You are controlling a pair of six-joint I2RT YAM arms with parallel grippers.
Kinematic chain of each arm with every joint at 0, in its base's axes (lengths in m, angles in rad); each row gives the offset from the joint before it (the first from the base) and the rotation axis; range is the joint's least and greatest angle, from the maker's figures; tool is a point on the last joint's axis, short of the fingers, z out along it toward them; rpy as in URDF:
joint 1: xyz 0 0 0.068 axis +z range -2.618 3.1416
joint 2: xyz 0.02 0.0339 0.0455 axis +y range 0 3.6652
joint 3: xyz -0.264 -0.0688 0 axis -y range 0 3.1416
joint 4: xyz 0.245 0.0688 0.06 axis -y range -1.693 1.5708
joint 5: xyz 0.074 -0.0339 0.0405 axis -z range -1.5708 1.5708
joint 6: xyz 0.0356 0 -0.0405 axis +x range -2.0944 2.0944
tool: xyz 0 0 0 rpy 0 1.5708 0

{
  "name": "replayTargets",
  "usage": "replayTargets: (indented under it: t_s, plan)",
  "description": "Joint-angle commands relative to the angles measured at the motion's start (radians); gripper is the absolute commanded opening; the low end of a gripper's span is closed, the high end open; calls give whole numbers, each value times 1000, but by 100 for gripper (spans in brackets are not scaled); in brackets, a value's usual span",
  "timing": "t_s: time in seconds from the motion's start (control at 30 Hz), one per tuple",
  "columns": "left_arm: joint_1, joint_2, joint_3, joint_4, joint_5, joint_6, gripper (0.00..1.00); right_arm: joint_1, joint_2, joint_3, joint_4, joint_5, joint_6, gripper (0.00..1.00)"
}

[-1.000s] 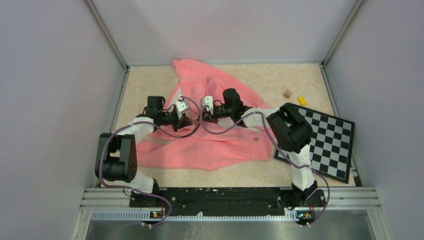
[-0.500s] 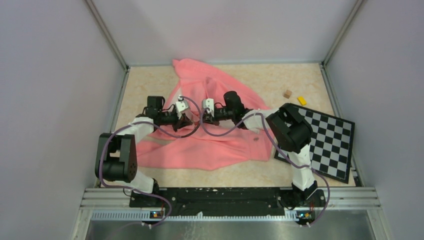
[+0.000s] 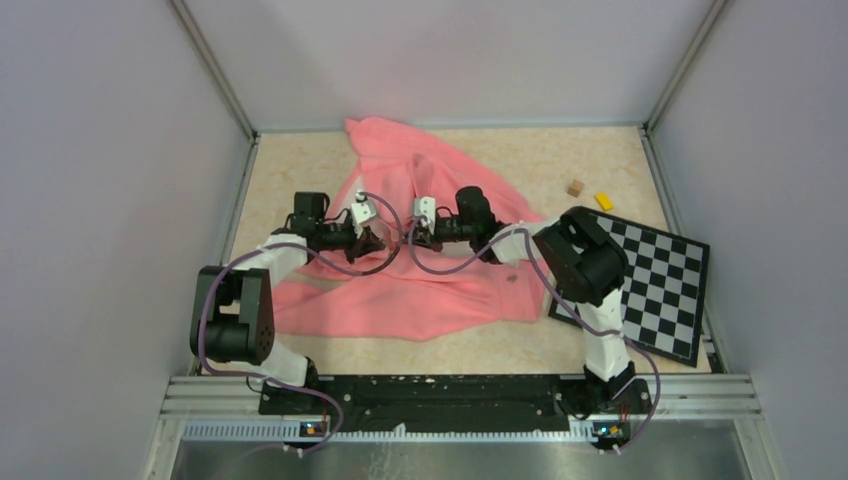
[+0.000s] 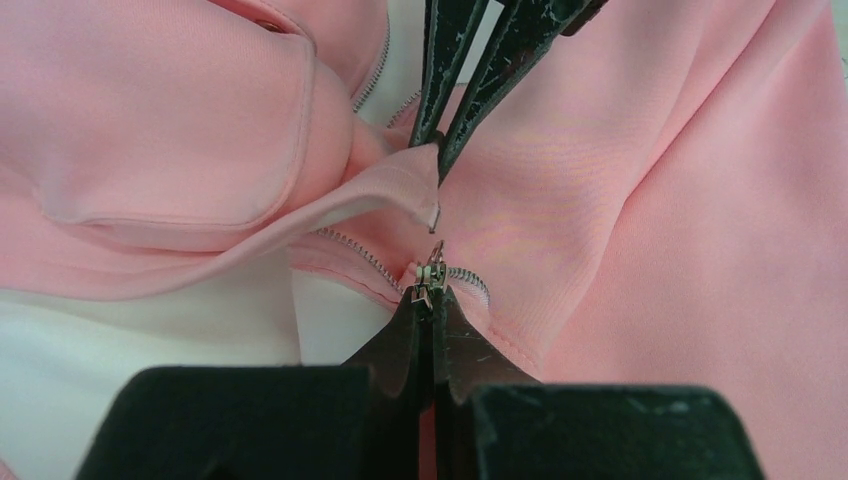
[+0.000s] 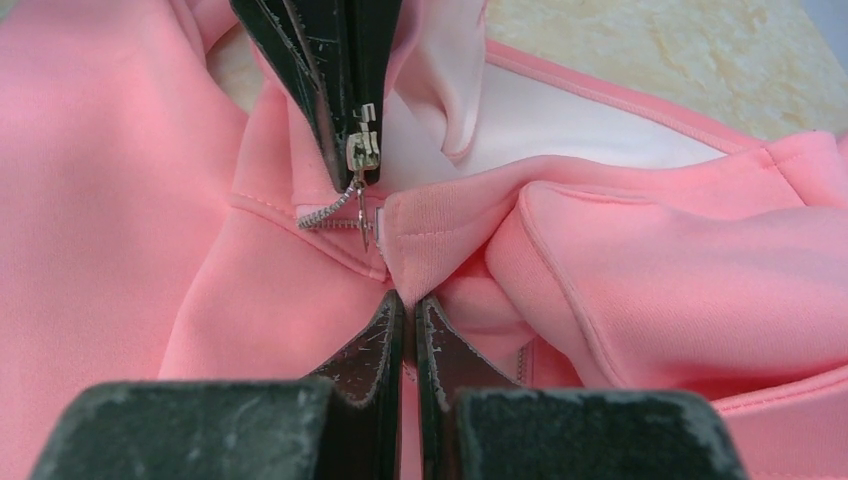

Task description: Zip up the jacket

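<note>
Left gripper [image 4: 430,300] tight on zipper slider [image 4: 434,265] — right gripper [image 5: 405,305] (likewise) on jacket [image 5: 650,270].

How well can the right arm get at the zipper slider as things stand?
Probably yes. The right end effector, shut on the edge of the jacket, sits just short of the zipper slider that the left end effector pinches; only a small open gap lies between them, with nothing in it.

The left claw [image 4: 430,300] is pinched shut on the small metal zipper slider [image 4: 435,264] of the salmon-pink soft fleece jacket [image 4: 650,250]. Just above it, the right claw [image 4: 438,145] clamps the corner of the opposite front edge.
</note>
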Motion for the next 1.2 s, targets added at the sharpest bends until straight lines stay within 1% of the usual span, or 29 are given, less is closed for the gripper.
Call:
replayTargets:
  t_s: [0.0, 0.13, 0.3, 0.67, 1.0, 1.17]
  plan:
    - [4, -8, 16, 5, 37, 0, 0, 23, -42, 40, 5, -16, -32, 0]
    - [4, -4, 18, 3, 42, -1, 0, 30, -32, 66, -17, -16, -33, 0]
    - [4, -4, 18, 3, 48, -1, 0, 32, -30, 67, 3, -11, -22, 0]
    - [4, -9, 16, 0, 44, 0, 0, 45, -15, 99, -71, -6, -62, 0]
    - [2, -1, 23, -3, 50, 1, 0, 48, -22, 90, -39, -6, -47, 0]
    - [2, -1, 21, -5, 47, 3, 0, 32, -32, 52, 52, -1, 16, 0]
